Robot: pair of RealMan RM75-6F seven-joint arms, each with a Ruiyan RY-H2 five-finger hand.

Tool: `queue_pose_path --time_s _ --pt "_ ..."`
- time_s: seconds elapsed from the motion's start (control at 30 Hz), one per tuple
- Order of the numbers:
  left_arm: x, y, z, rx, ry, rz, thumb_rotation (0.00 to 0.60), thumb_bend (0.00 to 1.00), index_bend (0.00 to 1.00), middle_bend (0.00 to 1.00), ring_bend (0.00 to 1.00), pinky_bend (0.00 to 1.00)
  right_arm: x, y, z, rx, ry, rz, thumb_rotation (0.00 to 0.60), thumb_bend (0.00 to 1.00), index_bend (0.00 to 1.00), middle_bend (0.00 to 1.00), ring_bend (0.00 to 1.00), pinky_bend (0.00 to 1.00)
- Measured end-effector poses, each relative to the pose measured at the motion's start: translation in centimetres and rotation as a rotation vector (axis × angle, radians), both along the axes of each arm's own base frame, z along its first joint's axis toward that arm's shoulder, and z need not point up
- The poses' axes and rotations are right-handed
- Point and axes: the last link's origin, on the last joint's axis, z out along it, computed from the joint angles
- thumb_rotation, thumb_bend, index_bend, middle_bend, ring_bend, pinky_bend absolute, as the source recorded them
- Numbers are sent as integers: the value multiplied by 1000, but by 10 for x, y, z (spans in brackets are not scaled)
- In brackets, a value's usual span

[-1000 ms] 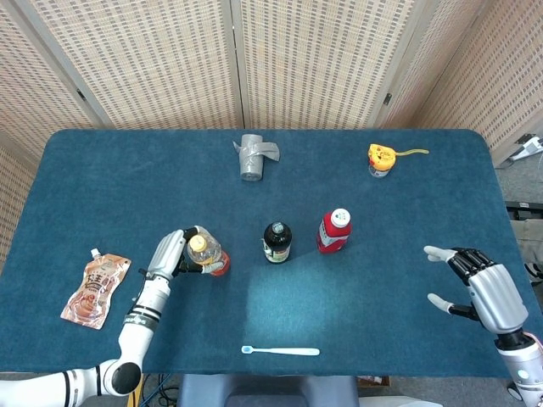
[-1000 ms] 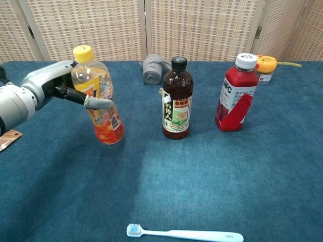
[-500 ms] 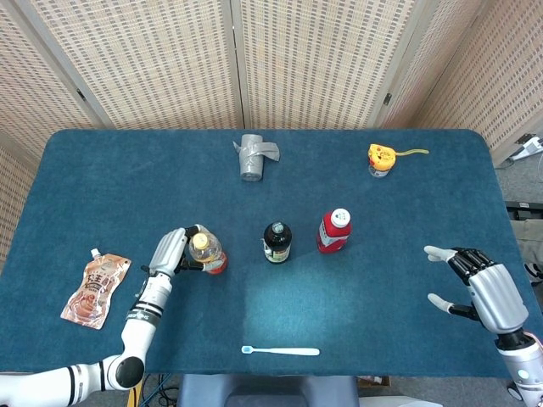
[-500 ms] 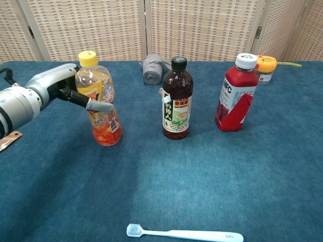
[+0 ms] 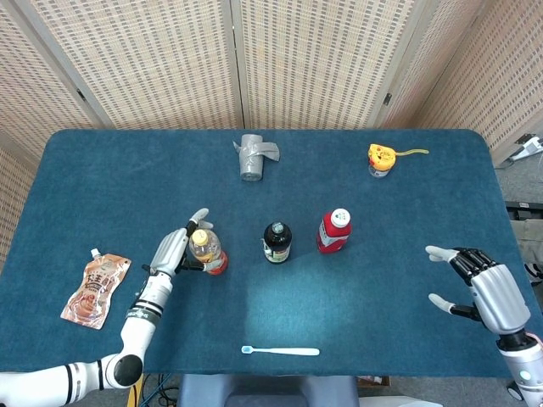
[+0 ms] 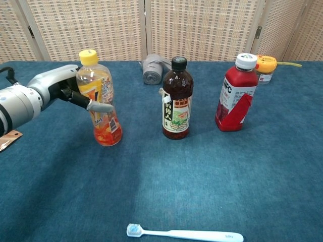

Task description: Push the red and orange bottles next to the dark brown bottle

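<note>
The orange bottle [image 5: 206,252] [image 6: 99,106] with a yellow cap stands upright, left of the dark brown bottle [image 5: 276,242] [image 6: 176,101], with a clear gap between them. My left hand [image 5: 171,250] [image 6: 55,88] rests against the orange bottle's left side, thumb across its front and fingers spread away from it. The red bottle [image 5: 333,231] [image 6: 236,98] with a white cap stands just right of the dark brown one, apart from it. My right hand [image 5: 484,288] hovers open near the table's right edge, far from the bottles.
A grey tape roll [image 5: 252,157] [image 6: 151,69] lies at the back centre. A small yellow-lidded item [image 5: 381,158] [image 6: 265,68] sits at the back right. A sauce pouch [image 5: 96,288] lies front left. A light-blue toothbrush [image 5: 281,350] [image 6: 184,234] lies near the front edge.
The orange bottle went from tilted to upright. My left hand's fingers have spread off it. The right hand has not moved.
</note>
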Motion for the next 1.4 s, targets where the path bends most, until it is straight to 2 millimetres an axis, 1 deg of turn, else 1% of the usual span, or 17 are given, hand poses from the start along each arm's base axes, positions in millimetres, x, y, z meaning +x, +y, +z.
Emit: queue_pose_path --time_s 0.17,0.37,0.53,0.63,0.8,1.07,1.13,1.2,1.27,1.4 --pt "-1 -3 10 1 -4 10 600 24 2 129 324 421 0 1 1 -5 -1 2 600 0 276 390 327 387" --pt "-3 -14 28 -3 -23 13 600 24 1 128 320 421 0 2 1 -5 2 0 600 0 276 389 328 387" --pt "-7 -28 47 -8 -30 12 600 24 1 128 320 421 0 1 0 -1 9 -3 600 0 276 389 328 387" --pt "-14 -40 59 -13 -20 6 600 24 2 128 320 421 -1 1 -1 -1 13 -10 600 0 276 389 328 387" --pt "-33 -59 77 2 67 -23 600 24 5 128 320 421 -3 -1 -1 -9 29 -29 600 0 276 390 328 387" --pt "-69 -94 91 85 296 -100 600 23 44 128 312 421 -7 -7 -4 -26 73 -82 600 0 287 389 327 387" --pt "-78 -104 95 115 371 -122 600 24 77 128 285 421 -9 -9 -5 -26 82 -95 600 0 298 389 327 387" --pt "-86 -115 100 144 443 -141 600 24 144 128 252 421 -11 -11 -5 -28 96 -117 600 0 314 389 327 387" --pt "-92 -124 106 173 498 -154 600 24 206 129 239 421 -14 -13 -6 -28 117 -148 600 0 329 389 328 387" --pt "-107 -145 119 219 582 -146 600 24 259 133 238 421 -19 -16 -7 -20 161 -210 600 0 337 389 327 387"
